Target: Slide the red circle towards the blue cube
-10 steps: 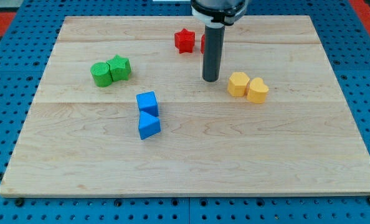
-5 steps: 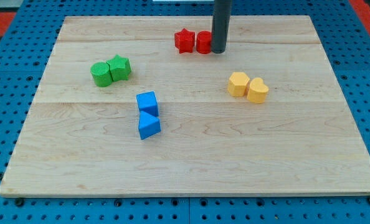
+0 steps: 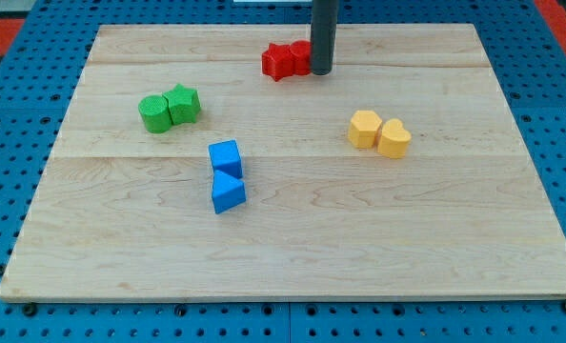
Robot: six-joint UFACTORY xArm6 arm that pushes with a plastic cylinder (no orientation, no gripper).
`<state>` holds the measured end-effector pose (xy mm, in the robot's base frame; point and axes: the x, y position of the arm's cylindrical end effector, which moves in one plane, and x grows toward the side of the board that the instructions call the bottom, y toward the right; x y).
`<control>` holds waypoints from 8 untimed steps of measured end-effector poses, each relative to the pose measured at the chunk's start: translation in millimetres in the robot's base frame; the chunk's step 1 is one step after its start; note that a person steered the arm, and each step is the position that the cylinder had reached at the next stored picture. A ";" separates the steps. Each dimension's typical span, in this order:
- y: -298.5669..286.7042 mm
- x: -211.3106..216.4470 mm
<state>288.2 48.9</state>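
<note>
The red circle [image 3: 299,57] lies near the view's top centre of the wooden board [image 3: 293,238], pressed against the red star [image 3: 277,61] on its left. My tip [image 3: 320,72] touches the red circle's right side. The blue cube [image 3: 225,156] sits left of centre, well below and left of the red circle, with a second blue block [image 3: 228,191] touching it just below.
A green circle [image 3: 153,113] and a green star-like block [image 3: 183,103] sit together at the view's left. Two yellow blocks [image 3: 365,128] [image 3: 394,138] sit together at the view's right. The blue pegboard [image 3: 16,171] surrounds the board.
My tip moved from the board's middle up to the red circle's right side, then pushed left. The red circle and red star shifted slightly left.
</note>
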 end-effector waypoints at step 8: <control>-168.6 -63.0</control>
<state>225.2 -119.7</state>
